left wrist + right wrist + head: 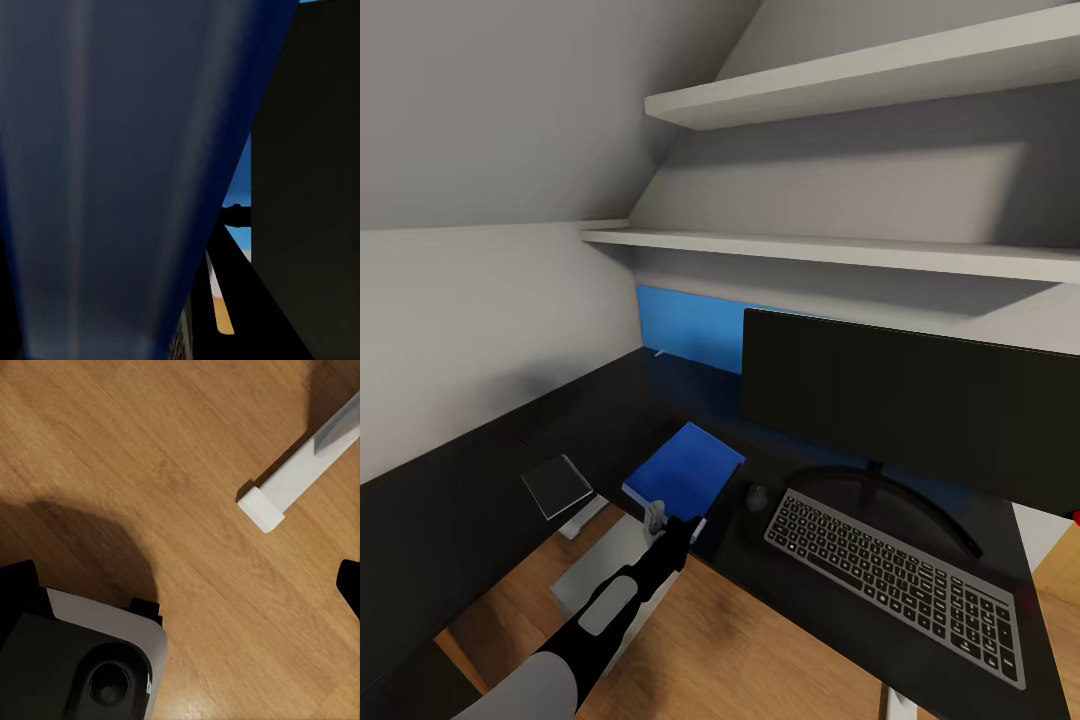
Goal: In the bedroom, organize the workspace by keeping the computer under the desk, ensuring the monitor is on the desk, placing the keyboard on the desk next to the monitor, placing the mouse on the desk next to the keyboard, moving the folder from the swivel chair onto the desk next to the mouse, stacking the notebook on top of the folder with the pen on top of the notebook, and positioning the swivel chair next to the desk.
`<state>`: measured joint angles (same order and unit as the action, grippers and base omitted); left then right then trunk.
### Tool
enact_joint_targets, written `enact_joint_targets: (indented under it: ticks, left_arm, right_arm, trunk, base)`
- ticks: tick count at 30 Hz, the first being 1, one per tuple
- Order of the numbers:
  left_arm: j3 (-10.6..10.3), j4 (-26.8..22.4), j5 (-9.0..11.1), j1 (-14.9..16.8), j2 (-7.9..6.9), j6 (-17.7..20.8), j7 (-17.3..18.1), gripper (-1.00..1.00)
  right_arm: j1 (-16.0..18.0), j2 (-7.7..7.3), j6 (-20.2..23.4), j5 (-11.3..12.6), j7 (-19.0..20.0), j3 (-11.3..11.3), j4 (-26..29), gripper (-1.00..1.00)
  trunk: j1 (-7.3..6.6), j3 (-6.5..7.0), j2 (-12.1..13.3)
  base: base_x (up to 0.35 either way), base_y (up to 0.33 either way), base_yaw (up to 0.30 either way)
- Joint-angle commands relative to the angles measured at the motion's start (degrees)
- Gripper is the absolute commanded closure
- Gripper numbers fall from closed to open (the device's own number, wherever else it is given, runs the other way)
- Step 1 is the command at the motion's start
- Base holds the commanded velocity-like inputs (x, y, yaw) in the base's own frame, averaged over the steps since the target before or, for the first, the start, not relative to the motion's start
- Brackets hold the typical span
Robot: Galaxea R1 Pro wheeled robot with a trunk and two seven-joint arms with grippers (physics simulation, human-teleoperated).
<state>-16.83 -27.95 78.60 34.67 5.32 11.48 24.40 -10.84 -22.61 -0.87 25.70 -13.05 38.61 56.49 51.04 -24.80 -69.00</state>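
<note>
Folder [685, 472]: flat blue rectangle, glossy black desk [480, 500] | left gripper [657, 516]: pinching its near edge

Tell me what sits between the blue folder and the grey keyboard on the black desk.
A small dark mouse lies between the blue folder and the grey keyboard on the black desk, in the head view.

1. The left arm [600, 620] reaches forward and up from the lower left of the head view.
2. Its left gripper [657, 517] is closed on the near edge of the blue folder [685, 472].
</note>
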Motion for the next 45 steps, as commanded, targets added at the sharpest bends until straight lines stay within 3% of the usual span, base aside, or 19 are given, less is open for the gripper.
enact_joint_targets:
  ticks: [1, 45]
  left_arm:
    - [-0.18, 0.06, 0.58, 0.05, -0.03, 0.09, 0.12, 1.0]
    - [0.37, 0.65, 1.29, -0.22, 0.21, -0.06, -0.28, 1.0]
  right_arm:
    - [0.03, -0.07, -0.09, 0.58, -0.39, 0.23, 0.11, -1.0]
    - [0.03, -0.07, -0.01, 0.66, -0.57, 0.23, 0.2, -1.0]
  trunk:
    - [0.0, -0.05, -0.04]
    - [0.0, -0.05, -0.04]
  base:
    - [0.0, 0.0, 0.0]
    - [0.019, 0.0, -0.031]
